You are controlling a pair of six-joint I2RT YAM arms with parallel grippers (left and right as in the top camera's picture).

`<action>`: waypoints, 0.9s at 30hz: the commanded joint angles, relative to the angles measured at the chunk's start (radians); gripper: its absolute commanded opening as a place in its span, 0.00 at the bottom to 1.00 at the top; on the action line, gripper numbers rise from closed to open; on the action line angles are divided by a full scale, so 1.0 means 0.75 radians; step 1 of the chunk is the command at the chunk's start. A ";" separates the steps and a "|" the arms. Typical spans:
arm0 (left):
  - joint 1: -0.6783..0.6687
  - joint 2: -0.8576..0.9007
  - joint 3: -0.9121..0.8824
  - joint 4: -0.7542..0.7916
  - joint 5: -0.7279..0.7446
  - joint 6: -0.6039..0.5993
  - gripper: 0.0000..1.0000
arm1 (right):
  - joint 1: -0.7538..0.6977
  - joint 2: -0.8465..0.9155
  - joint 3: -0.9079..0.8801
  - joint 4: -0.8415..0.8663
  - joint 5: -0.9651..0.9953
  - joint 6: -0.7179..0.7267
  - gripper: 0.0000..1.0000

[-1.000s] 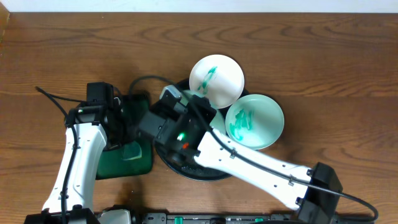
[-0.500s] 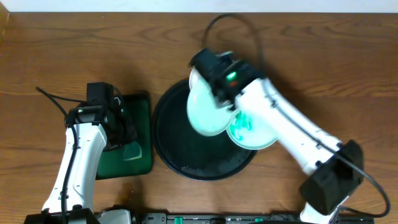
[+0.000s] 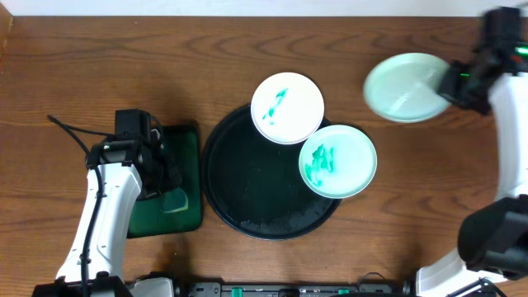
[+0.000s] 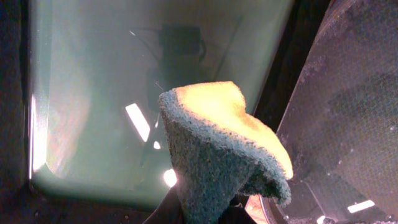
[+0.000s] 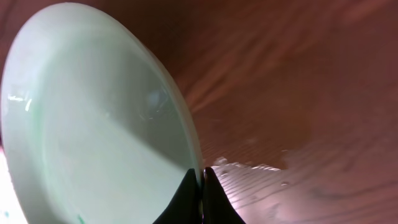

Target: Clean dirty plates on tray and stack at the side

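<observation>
Right gripper [image 3: 448,83] carried one plate [image 3: 404,87] off tray [image 3: 247,194] rightward, pinching its rim; two smeared plates [image 3: 286,107] overlap tray's edge; left gripper [image 4: 205,214] pinches sponge [image 4: 217,137].

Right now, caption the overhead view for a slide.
Right end effector holds a clean-looking plate right of the tray, two smeared plates overlap its rim, left end effector grips a sponge.
</observation>
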 commanded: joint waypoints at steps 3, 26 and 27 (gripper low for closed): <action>0.008 0.003 0.033 -0.004 -0.006 -0.013 0.07 | -0.227 0.004 0.011 0.003 -0.115 -0.125 0.01; 0.008 0.003 0.033 -0.001 -0.007 -0.013 0.08 | -0.323 0.555 0.011 0.114 -0.027 -0.191 0.01; 0.008 0.003 0.033 -0.001 -0.007 -0.013 0.08 | -0.323 0.556 0.011 0.112 -0.027 -0.191 0.01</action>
